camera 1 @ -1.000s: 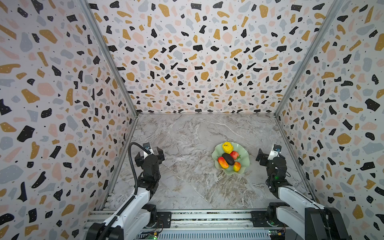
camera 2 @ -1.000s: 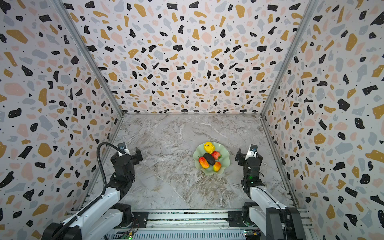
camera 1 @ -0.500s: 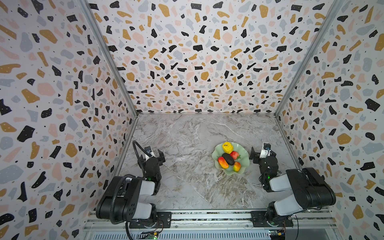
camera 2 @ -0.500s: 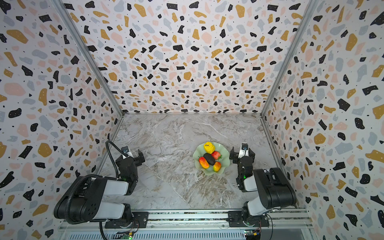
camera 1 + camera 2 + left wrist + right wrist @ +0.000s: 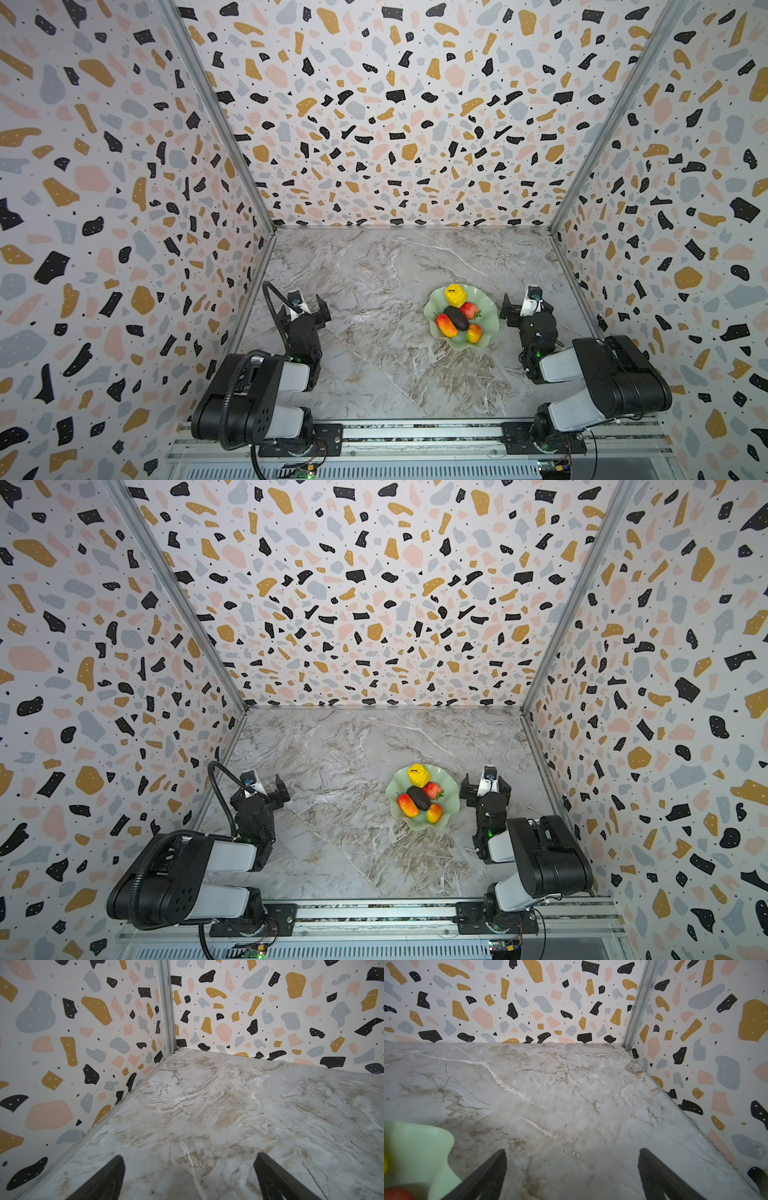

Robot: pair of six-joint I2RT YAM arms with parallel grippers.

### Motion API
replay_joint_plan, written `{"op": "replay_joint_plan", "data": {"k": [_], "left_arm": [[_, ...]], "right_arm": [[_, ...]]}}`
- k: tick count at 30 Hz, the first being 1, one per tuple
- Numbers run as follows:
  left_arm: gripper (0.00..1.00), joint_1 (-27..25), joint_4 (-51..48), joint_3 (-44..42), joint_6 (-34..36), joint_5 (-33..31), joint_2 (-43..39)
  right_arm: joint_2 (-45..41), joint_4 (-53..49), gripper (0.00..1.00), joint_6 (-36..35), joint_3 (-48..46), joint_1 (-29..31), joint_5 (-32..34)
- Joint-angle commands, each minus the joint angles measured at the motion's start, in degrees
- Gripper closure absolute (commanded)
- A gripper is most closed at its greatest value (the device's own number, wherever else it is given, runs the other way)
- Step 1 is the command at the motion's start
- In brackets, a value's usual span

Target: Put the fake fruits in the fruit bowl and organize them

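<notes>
L fingers [image 5: 108, 1178] spread wide, nothing betw. them, above the worktop [image 5: 207, 1105]. R fingers [image 5: 488, 1176] spread wide too, empty. The fruit bowl [image 5: 488, 328] sits on the worktop just beside R fingers, on their side toward L fingers, well apart from those. All 5 fruits in it: avocado [image 5: 456, 318] in the middle, strawberry [image 5: 468, 309] touching it on the R-fingers side, yellow bumpy fruit [image 5: 455, 295] by the far rim, mango [image 5: 445, 325] on the side away from R fingers, 2nd mango [image 5: 473, 333] by the near rim.
</notes>
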Motion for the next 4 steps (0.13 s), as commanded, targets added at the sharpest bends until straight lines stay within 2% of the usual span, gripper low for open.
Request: {"op": "replay_joint_plan", "data": {"k": [1, 4], "left_arm": [[0.0, 0.2, 3.4, 0.1, 0.7, 0.4, -0.5], [0.0, 0.2, 3.4, 0.1, 0.7, 0.5, -0.5]], "right_arm": [[-0.7, 0.3, 0.01, -0.4, 1.3, 0.0, -0.1], [-0.9, 0.6, 0.01, -0.4, 1.1, 0.0, -0.2]]}}
